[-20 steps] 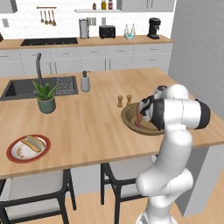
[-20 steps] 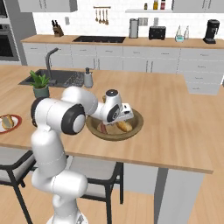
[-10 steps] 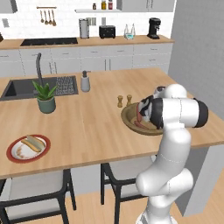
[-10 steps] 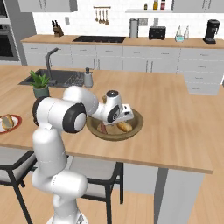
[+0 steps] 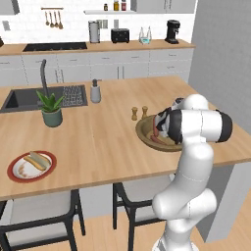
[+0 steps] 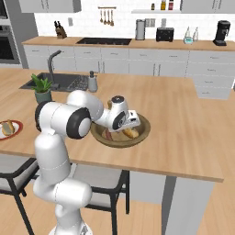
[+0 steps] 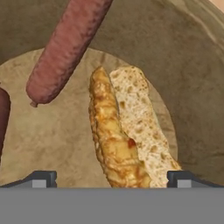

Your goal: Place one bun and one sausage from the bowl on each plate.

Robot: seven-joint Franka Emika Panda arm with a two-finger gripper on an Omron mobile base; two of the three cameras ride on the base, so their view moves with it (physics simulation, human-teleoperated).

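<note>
Hand view: my gripper [image 7: 111, 179] hangs wide open and empty, fingertips [image 7: 41, 178] straddling the bun [image 7: 124, 131] end. Bun lies in the bowl [image 7: 192, 87], sausage [image 7: 65, 48] just beside it, apart.

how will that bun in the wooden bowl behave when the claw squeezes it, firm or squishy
The bun shows a porous, crumbly cut face, so it probably squashes under a tight pinch. It looks light for its size. It is long and lies flat on the bowl floor between the open claw tips, so it likely won't roll, but gripped near one end it may droop or tear.
</note>
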